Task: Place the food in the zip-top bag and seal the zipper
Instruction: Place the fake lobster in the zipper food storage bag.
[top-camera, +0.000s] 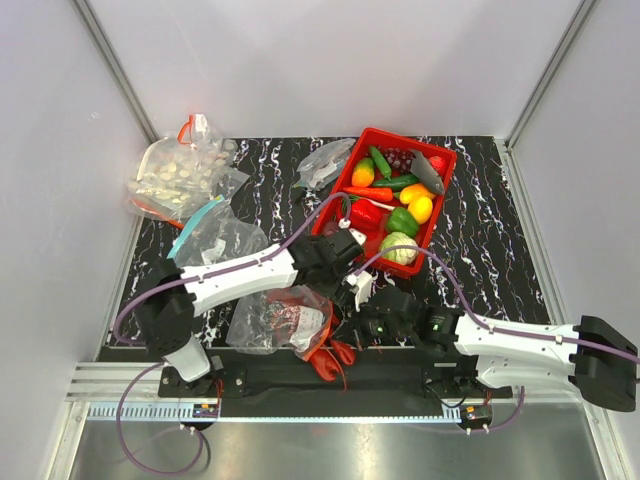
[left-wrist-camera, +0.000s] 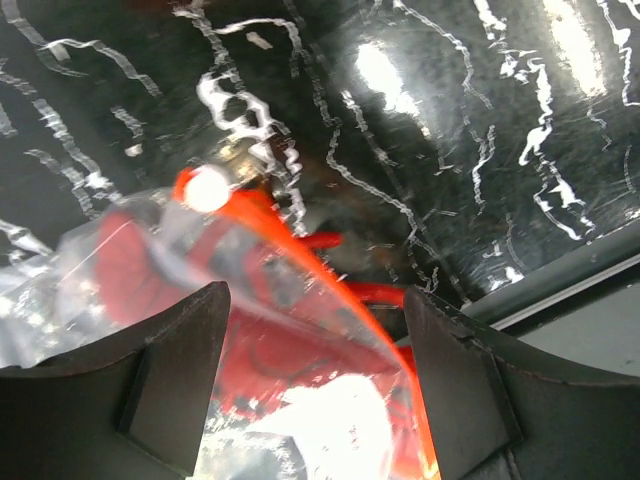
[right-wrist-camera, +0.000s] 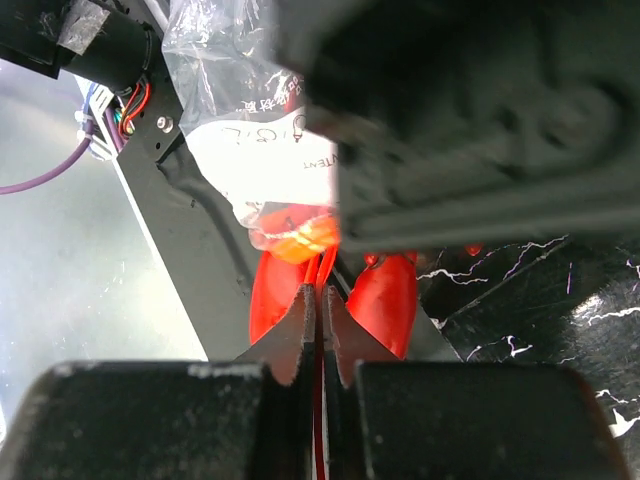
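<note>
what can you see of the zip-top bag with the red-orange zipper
The zip-top bag is clear, crinkly plastic with a white printed label, lying on the black marbled table near the arms' bases. Red food shows through it. Its red-orange zipper runs along the mouth; the right gripper is shut on the red lobster's thin feelers by that strip, and the left gripper stands open astride it.

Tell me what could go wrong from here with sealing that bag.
The right pincer is shut on only the red lobster's thin feelers, which may slip out if pulled. The left pincer stands open astride the zip-top bag, gripping nothing, so the bag could shift or bunch. Red toy food lies at the table's near edge and might slide off.
</note>
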